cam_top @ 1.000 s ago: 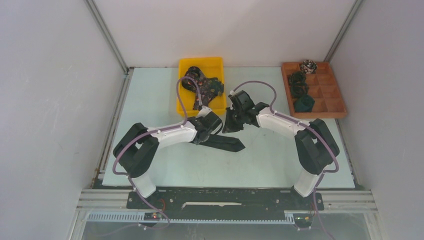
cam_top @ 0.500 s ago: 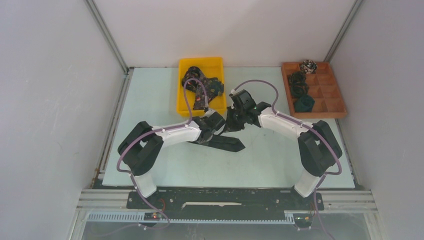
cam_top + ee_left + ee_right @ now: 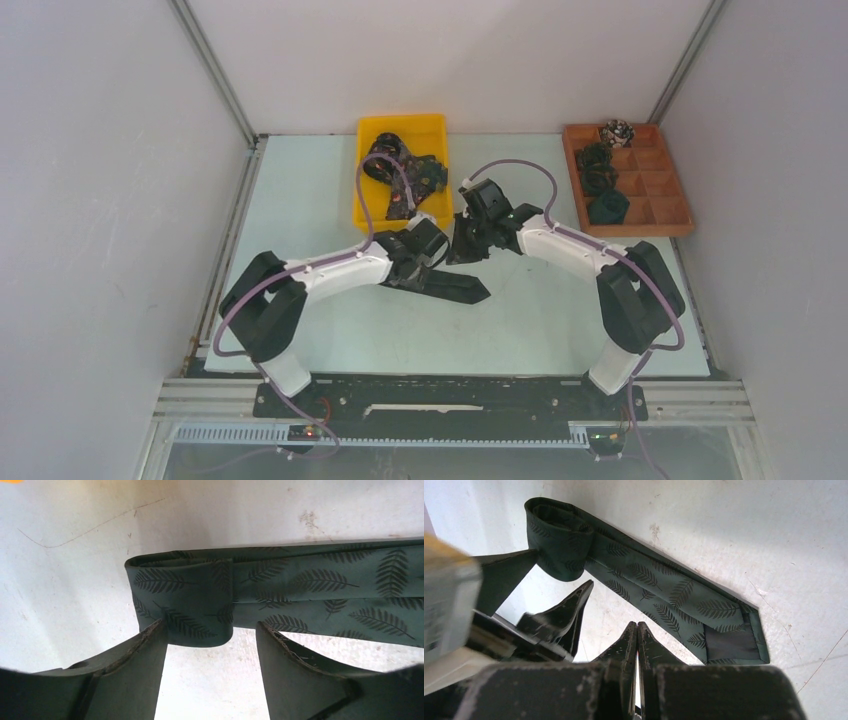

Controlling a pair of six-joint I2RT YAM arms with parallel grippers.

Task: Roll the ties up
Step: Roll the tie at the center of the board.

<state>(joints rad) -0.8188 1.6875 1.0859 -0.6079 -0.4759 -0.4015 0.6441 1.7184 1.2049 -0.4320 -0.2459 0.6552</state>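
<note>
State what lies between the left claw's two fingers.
In the left wrist view, the left claw stands open around bare table, with the rolled end of the green leaf-print tie reaching in at its tips.

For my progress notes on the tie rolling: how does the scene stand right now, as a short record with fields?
tie in work: dark green fern-print tie, lying on the table, one end folded into a first loop
left tool: open, right at that loop
right tool: shut, holding nothing, near the tie
yellow bin: loose ties
wooden tray: rolled ties
</note>
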